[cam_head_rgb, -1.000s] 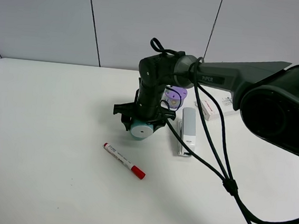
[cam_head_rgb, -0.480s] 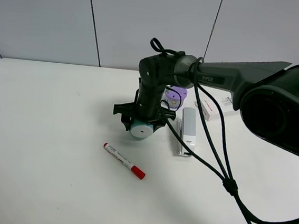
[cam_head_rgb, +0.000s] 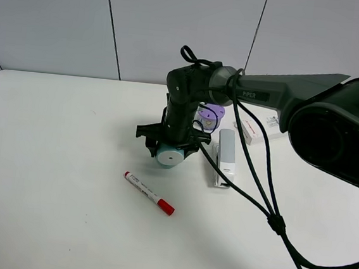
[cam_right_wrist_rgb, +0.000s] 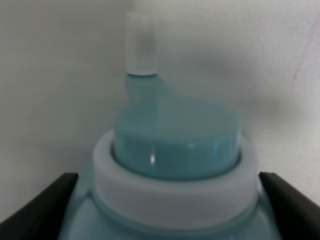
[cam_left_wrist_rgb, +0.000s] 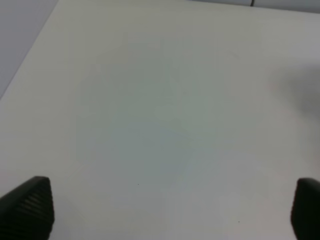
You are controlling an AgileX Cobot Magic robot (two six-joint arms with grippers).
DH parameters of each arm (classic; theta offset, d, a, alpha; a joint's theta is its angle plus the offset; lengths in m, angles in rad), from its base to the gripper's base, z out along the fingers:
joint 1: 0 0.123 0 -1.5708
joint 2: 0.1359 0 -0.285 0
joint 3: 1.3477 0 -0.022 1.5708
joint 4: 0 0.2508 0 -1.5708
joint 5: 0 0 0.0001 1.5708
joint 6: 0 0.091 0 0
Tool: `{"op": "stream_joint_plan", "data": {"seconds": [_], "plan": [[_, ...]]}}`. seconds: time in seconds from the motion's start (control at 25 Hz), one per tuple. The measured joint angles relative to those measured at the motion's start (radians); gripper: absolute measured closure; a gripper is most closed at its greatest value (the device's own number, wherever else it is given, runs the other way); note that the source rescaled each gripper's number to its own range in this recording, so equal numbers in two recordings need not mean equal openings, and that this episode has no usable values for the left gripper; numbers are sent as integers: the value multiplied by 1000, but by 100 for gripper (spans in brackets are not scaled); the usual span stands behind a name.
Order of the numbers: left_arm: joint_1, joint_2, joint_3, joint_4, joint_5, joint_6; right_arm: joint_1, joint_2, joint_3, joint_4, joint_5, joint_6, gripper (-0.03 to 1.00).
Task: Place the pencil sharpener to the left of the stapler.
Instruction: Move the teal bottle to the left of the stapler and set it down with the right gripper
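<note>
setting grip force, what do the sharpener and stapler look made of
Sharpener: looks like plastic. The teal body is slightly translucent with a small glossy highlight, and it has a matte white ring and a whitish knob.
Stapler: grey top over a white base, both smooth. It could be plastic or painted metal, but it is too small here to tell.

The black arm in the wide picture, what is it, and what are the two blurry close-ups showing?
That arm is one of a robot's two, seen by a camera mounted high above a white table. Each close-up comes from a camera on an arm's wrist. The right claw is closed around a teal sharpener, just left of the stapler. The left claw is open over bare table, holding nothing. Also lying there: a marker, a purple pot and a box.
</note>
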Motion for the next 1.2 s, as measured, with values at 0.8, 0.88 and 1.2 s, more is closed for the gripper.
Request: {"op": "stream_joint_plan", "data": {"seconds": [0.8, 0.88, 1.2], "plan": [[0, 0, 0, 0, 0, 0, 2, -17, 0, -24, -6, -9, -3], [0, 0, 0, 0, 0, 0, 4, -31, 0, -26, -5, -9, -3], [0, 0, 0, 0, 0, 0, 17, -143, 0, -71, 57, -7, -3]]}}
